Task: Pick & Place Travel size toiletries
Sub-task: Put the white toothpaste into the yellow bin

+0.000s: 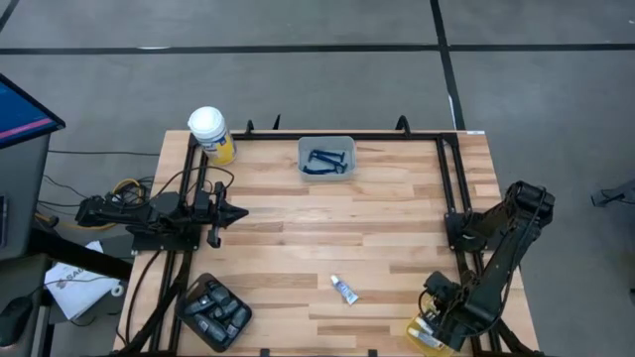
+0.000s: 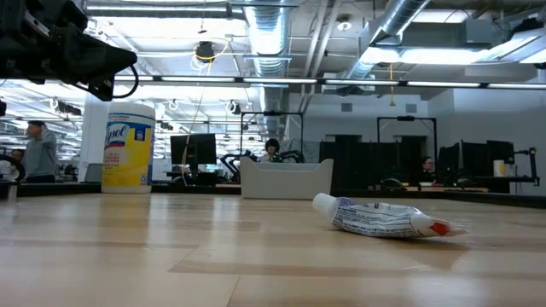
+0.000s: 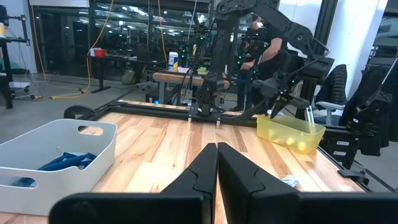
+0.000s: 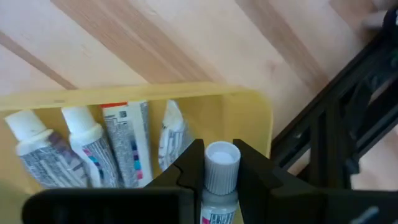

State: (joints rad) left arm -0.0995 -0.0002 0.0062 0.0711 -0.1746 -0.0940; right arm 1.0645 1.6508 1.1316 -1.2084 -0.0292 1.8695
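Note:
My right gripper (image 4: 217, 147) hangs over a yellow bin (image 4: 236, 102) at the table's near right corner, shut on a white tube (image 4: 221, 169). Several more white tubes (image 4: 118, 152) lie in the bin. Another tube (image 1: 344, 290) lies flat on the wood near the front edge, also seen in the low view (image 2: 384, 217). Blue razors (image 1: 325, 161) lie in a white bin (image 1: 326, 145) at the far edge. Dark pods (image 1: 214, 311) fill a black tray at the near left. My left gripper (image 1: 214, 212) rests shut at the left side, touching nothing. My right gripper pinches the tube between its two fingers at the cap end (image 4: 220, 186), just behind the white cap. The fingers point down, and the tube lies along them with its cap uppermost. It hangs down into the yellow bin.
A big yellow jar with a white lid (image 1: 211, 133) stands at the far left corner. A black frame (image 1: 451, 178) runs along the table's edges and beside the yellow bin (image 1: 421, 339). Bare wood lies between the bins.

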